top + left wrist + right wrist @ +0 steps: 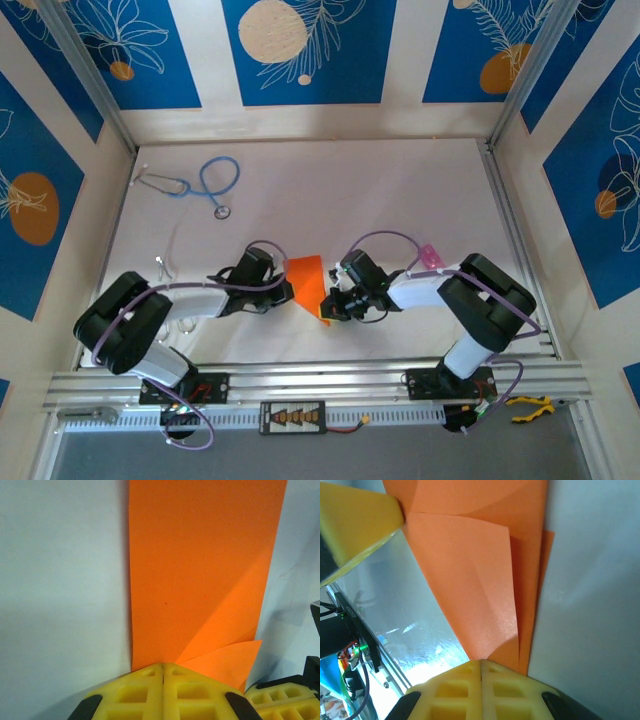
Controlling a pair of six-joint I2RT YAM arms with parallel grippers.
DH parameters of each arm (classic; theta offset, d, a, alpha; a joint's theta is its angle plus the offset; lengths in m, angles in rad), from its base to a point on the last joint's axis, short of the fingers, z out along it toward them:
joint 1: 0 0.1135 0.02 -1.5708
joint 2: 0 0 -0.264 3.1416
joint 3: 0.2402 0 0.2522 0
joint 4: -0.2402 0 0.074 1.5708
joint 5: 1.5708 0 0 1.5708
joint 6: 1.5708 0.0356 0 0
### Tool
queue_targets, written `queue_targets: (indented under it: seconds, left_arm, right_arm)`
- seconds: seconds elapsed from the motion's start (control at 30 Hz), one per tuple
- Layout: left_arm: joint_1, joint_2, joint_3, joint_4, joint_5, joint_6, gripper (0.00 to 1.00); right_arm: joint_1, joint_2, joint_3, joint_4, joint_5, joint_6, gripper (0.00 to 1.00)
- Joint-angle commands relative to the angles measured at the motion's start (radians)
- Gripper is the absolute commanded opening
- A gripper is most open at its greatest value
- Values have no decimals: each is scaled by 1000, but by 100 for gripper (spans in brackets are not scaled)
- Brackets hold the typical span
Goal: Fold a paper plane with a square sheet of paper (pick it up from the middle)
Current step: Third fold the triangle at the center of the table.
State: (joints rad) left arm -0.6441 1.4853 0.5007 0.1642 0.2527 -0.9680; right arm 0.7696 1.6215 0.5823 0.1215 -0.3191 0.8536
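The white tabletop (400, 190) carries all items. Both arms reach inward from the near edge and meet at its centre.

The left gripper (287, 292) and the right gripper (332, 303) face each other, close together, with the square sheet of paper (306, 275) between them.

In the left wrist view, the left gripper (163, 672) has its jaws clenched on the near edge of the orange sheet (200, 570). The sheet runs straight away from the jaws, and a folded flap lies at its lower right.

In the right wrist view, the right gripper (481, 667) has its jaws clenched on a layered corner of the sheet (470, 570). At least two overlapping plies are visible there.

The sheet is partly folded. It appears raised off the tabletop at the gripped end, though contact at the far edge cannot be confirmed.

A blue stethoscope (205, 185) lies at the far left, well apart from the paper.

A small pink object (431, 256) lies just beside the right arm.
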Motion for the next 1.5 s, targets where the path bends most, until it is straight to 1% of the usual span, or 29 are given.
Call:
queue_targets:
  seconds: [0.0, 0.13, 0.2, 0.37, 0.47, 0.6, 0.7, 0.77, 0.93, 1.13, 1.2, 1.3, 1.37, 1.47]
  left_arm:
    - [44, -28, -1, -127, -99, 44, 5]
    - [67, -59, 4, -180, -113, 66, 6]
    - [64, -88, 7, -188, -107, 72, 6]
    - [49, -187, 13, -177, -70, 76, 6]
    - [18, -206, 4, -113, -33, 65, 7]
    - [-36, -143, 16, -7, 27, 69, 9]
    - [-62, -55, 47, 35, 59, 79, 9]
    - [-65, -1, 55, 45, 49, 66, 8]
    - [-65, 97, 58, -21, 5, 44, 6]
    - [-65, 89, -22, 1, -18, 12, 5]
    - [-66, 78, -35, 3, -22, 8, 5]
    - [-65, 71, -38, -2, -23, 8, 5]
    - [-65, 71, -30, -7, -23, 9, 5]
    - [-65, 69, -22, -15, -27, 13, 5]
  right_arm:
    - [0, 40, -16, -140, 11, -27, 1]
    - [-1, 35, -16, -144, 13, -27, 1]
    - [-1, 35, -11, -148, 14, -30, 1]
    - [-1, 36, -4, -148, 15, -27, 1]
    - [-1, 40, 3, -147, 14, -27, 1]
    - [-1, 41, 10, -147, 14, -25, 1]
    - [-1, 38, 14, -153, 14, -27, 1]
    - [-1, 30, 15, -154, 14, -28, 1]
    - [0, -11, 42, -170, 0, -40, 2]
    - [17, -69, 123, -169, -55, -71, 4]
    - [29, -50, 156, -171, -58, -84, 4]
    - [34, 22, 192, -194, -47, -90, 5]
    - [38, 66, 187, -193, -34, -87, 6]
    - [45, 88, 140, -177, -25, -72, 6]
